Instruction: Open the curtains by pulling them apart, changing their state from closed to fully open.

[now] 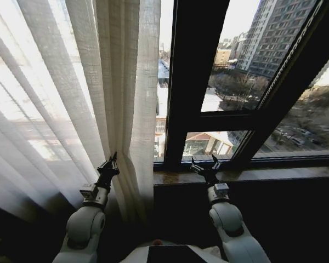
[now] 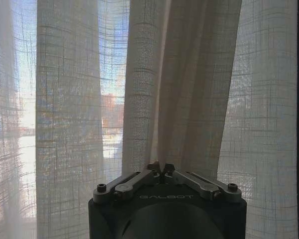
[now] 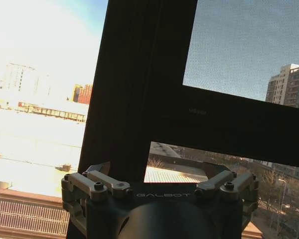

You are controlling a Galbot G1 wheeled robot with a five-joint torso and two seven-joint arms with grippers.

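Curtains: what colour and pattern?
The curtains are sheer cream-white, vertically pleated, with a linen-like crosshatch weave; left wrist view shows it best.

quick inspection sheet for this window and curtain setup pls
surface: stone window sill under the glass, bare where visible
job's things: curtains gathered on the robot's left, glass to the right uncovered
clutter: nothing seen
grippers: left gripper shut on a curtain fold near its edge; right gripper open in front of the dark window frame, holding nothing
cables: nothing seen
surroundings: city buildings and rooftops outside, in daylight
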